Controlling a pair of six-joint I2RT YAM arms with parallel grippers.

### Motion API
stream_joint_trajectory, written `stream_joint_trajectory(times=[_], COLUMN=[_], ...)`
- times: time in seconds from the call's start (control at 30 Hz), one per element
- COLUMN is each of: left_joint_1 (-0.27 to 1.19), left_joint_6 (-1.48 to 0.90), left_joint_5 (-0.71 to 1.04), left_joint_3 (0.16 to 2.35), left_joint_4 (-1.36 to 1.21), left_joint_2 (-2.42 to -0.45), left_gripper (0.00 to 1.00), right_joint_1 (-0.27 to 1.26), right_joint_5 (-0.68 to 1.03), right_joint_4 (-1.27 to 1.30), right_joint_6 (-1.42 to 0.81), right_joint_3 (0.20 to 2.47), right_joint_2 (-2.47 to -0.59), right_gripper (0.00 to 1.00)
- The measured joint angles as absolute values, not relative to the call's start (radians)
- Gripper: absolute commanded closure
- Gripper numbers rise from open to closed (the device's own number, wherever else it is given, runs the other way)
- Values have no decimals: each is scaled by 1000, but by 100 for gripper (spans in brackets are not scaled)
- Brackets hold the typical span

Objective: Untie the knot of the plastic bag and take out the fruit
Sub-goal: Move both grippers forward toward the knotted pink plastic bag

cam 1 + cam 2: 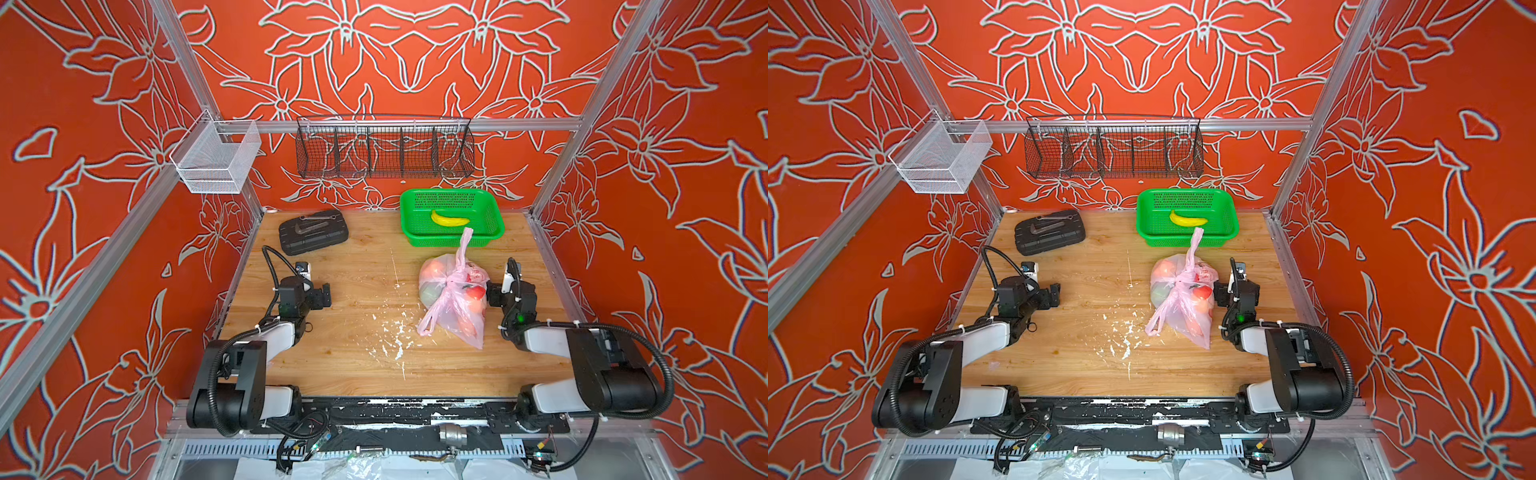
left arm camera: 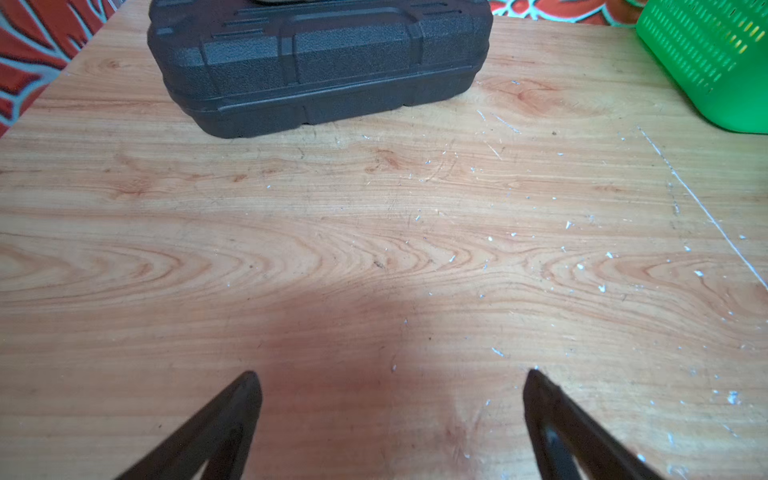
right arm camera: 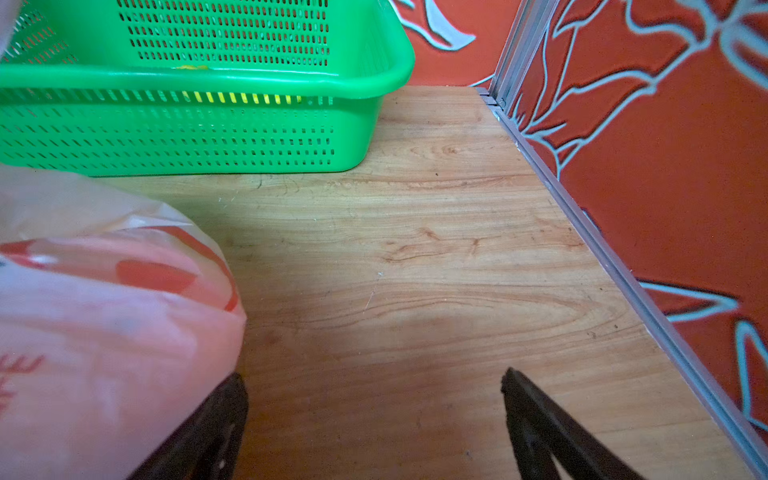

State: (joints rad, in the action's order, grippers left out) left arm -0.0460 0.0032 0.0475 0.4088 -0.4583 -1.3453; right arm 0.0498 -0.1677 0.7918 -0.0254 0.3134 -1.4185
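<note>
Fingers (image 3: 540,415) of the right gripper (image 3: 374,376) stand wide apart with nothing between them. One seems to touch the side of the plastic bag (image 1: 455,307). The bag lies on the right half of the table (image 1: 332,365), just in front of the green basket (image 1: 424,239), with its long axis running from the far edge toward the near edge. The knot (image 1: 451,283) sits on top, over the fruit (image 1: 434,270), just toward the table's middle from that gripper. The left gripper (image 2: 390,376), equally wide and empty, is near the left edge and well apart, so the right arm is nearer.
</note>
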Motion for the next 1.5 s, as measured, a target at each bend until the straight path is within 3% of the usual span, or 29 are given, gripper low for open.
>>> stream_joint_trajectory(times=[0.77,0.9,1.1,1.3,1.5], left_joint_1=[-46,-46,-46,-33,59], left_joint_6=[-3,-11,-46,-183,-362], left_joint_5=[33,15,-41,-97,9], left_joint_3=[410,410,410,453,693], left_joint_4=[-453,-440,-365,-154,72], left_joint_2=[-1345,-1332,-1161,-913,-892], left_gripper=[3,3,3,4,13], right_joint_1=[50,50,50,50,50], right_joint_5=[-145,-132,-171,-185,7], right_joint_4=[792,774,583,231,-104], right_joint_6=[-17,-10,-30,-168,-332], right_joint_3=[313,297,310,440,688], right_joint_2=[-1415,-1344,-1093,-830,-781], right_gripper=[3,3,4,10,17])
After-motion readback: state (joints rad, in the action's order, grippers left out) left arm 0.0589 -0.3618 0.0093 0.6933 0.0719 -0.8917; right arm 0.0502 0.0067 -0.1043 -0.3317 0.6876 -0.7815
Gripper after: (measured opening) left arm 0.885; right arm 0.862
